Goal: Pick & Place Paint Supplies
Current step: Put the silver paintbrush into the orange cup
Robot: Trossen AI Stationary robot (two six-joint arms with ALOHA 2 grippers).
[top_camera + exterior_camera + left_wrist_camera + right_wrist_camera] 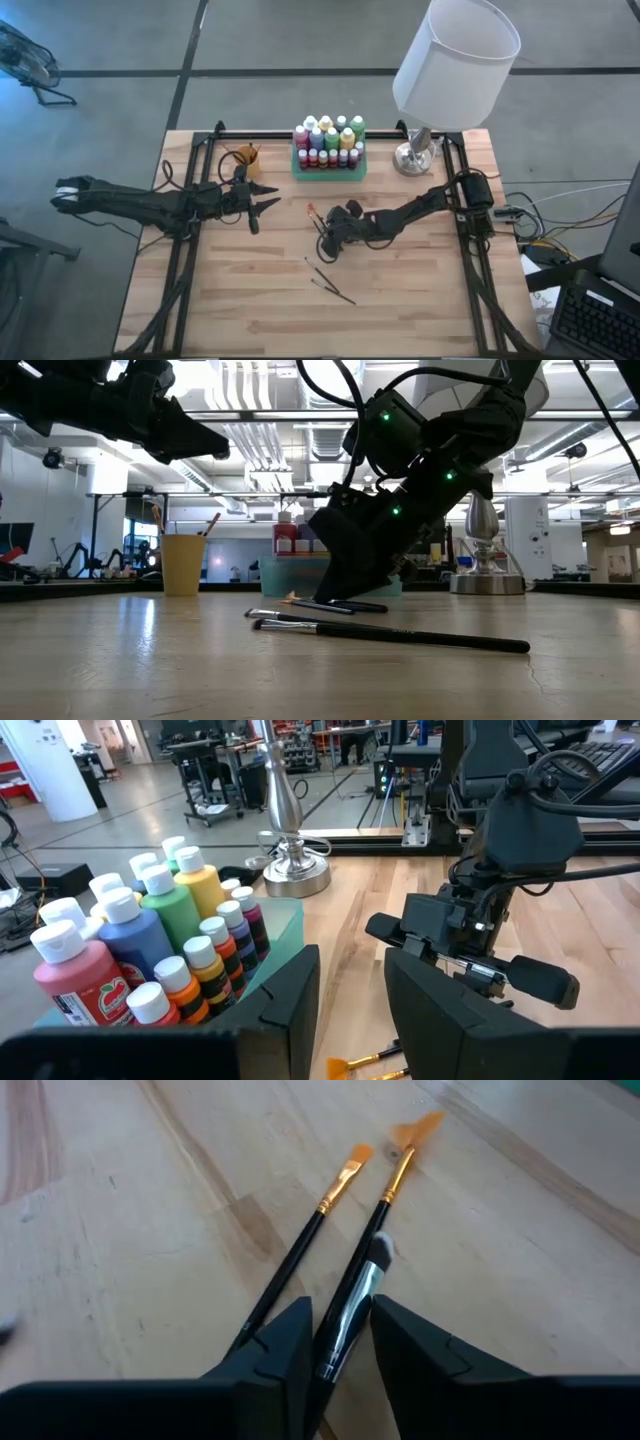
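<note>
Paint bottles (328, 140) stand in a green tray (330, 173) at the far middle; they also show in the left wrist view (150, 940). Near the table's middle, my right gripper (323, 229) slants down onto a small group of paintbrushes (345, 1240) and is partly open around a silver-ferruled paintbrush (352, 1305). Two orange-bristled brushes (335, 1190) lie beside it. Two more brushes (327, 280) lie nearer the front edge. My left gripper (264, 205) hangs open and empty above the table's left half. My right gripper has the silver-ferruled brush between its two fingers at the ferrule (345, 1325). The fingers slant down from the table's right and lie along the brush. The brush lies flat on the wood, with its pale bristles (381, 1248) pointing away from the fingers. One orange-tipped brush's handle runs under the left finger (285, 1345).
An orange cup (247, 160) holding brushes stands left of the tray. A lamp with a white shade (455, 60) and a metal foot (415, 155) stands at the far right. Black rails (190, 190) run along both sides of the table.
</note>
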